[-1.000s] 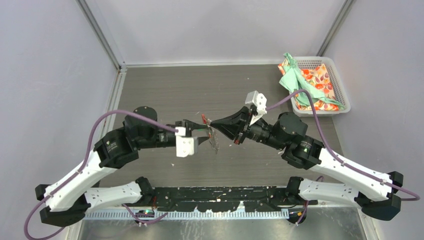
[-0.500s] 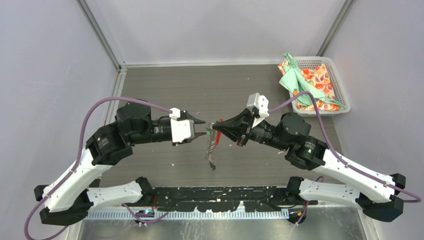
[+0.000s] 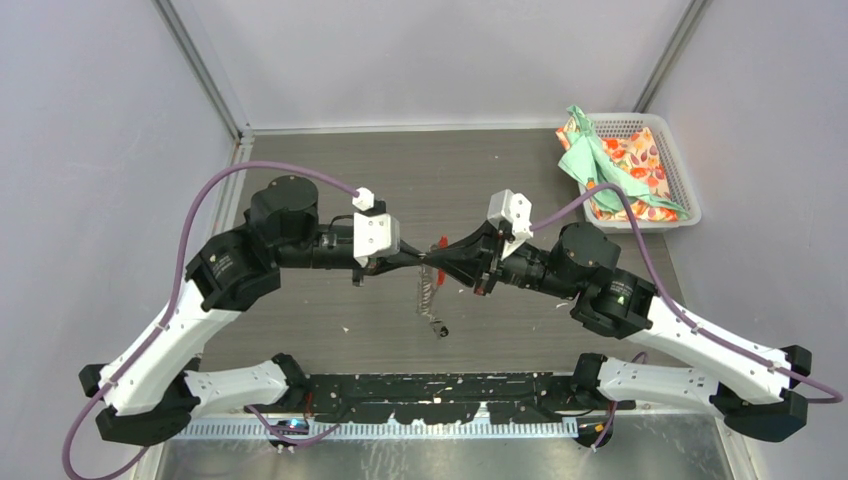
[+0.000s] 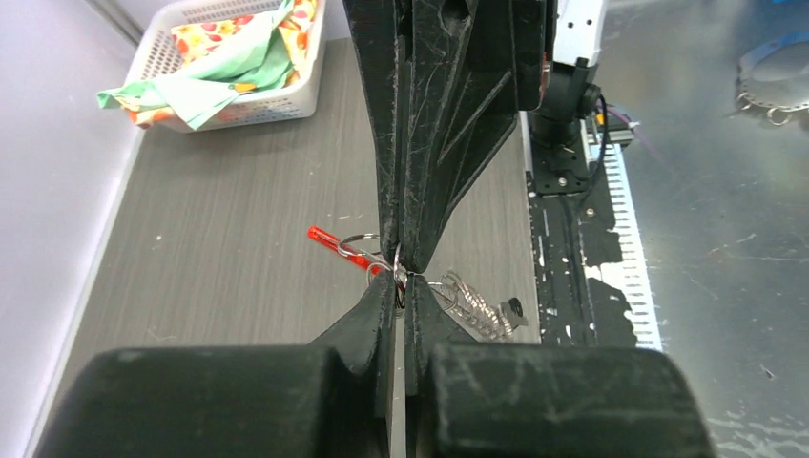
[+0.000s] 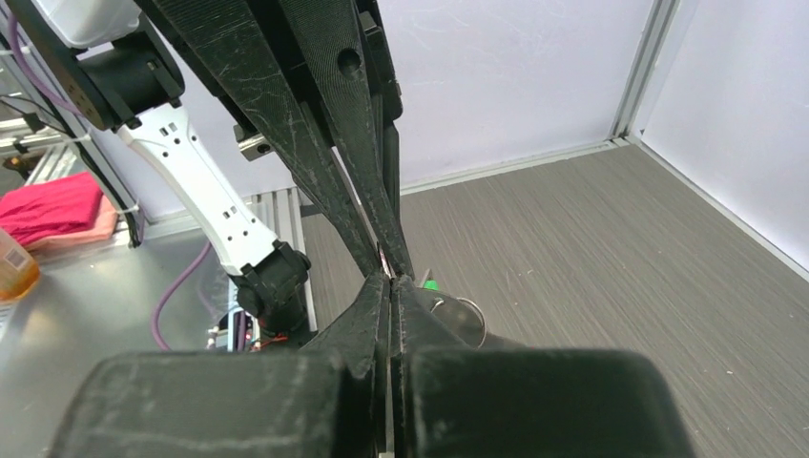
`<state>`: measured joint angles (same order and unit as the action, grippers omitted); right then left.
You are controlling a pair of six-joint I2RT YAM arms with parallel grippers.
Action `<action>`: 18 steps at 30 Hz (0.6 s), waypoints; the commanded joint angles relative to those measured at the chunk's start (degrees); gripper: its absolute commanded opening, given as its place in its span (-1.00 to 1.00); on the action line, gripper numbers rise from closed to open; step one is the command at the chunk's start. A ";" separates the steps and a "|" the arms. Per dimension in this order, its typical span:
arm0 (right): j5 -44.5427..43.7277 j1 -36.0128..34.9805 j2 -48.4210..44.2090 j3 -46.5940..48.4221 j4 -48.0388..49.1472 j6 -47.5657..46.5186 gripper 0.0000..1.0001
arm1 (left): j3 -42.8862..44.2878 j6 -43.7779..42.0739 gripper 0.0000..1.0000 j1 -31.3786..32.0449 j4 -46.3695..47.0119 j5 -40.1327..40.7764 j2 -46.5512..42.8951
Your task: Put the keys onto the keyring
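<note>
The left end effector (image 4: 399, 289) and the right end effector (image 5: 389, 283) are meeting tip to tip in mid-air. Each is pinching fully closed on the wire ring of the one keyring (image 4: 467, 303), whose chain is dangling above the surface (image 3: 330, 170). The left wrist view is showing its red tab (image 4: 329, 239) and the black-tagged key (image 4: 512, 307), while only the right wrist view is showing the green-tagged key (image 5: 429, 282), making two keys. Pale walls are enclosing the grey wood-grain surface, and one white basket (image 3: 640, 119) of cloth is sitting in its far right corner.
</note>
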<state>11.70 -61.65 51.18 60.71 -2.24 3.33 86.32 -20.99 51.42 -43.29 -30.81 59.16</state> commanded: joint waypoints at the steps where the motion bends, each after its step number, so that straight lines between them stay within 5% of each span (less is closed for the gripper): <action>1: 0.41 0.10 -0.84 2.58 0.90 -0.40 -0.99 | 1.28 0.10 -1.00 -1.43 -0.87 -3.63 -0.89; 5: 1.61 0.12 0.10 4.17 -2.31 -0.28 -0.97 | 0.09 -1.38 -0.99 -1.74 0.73 -2.79 -1.55; 8: 2.08 0.11 1.83 9.77 -12.75 -0.52 -0.42 | 0.63 -6.44 -0.99 -1.71 -2.99 -3.22 -0.60; 11: 2.76 0.06 4.89 18.09 -26.58 -2.91 -0.07 | 1.73 -13.05 -0.99 -1.72 -8.50 -4.55 0.75; 18: 8.01 0.19 15.36 36.69 -49.47 -9.30 -0.09 | 5.13 -16.14 -0.99 -1.67 -11.38 -8.38 3.96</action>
<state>15.57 -61.65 62.06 89.30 -36.58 -2.04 87.11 -33.61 50.00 -53.32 -35.20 61.98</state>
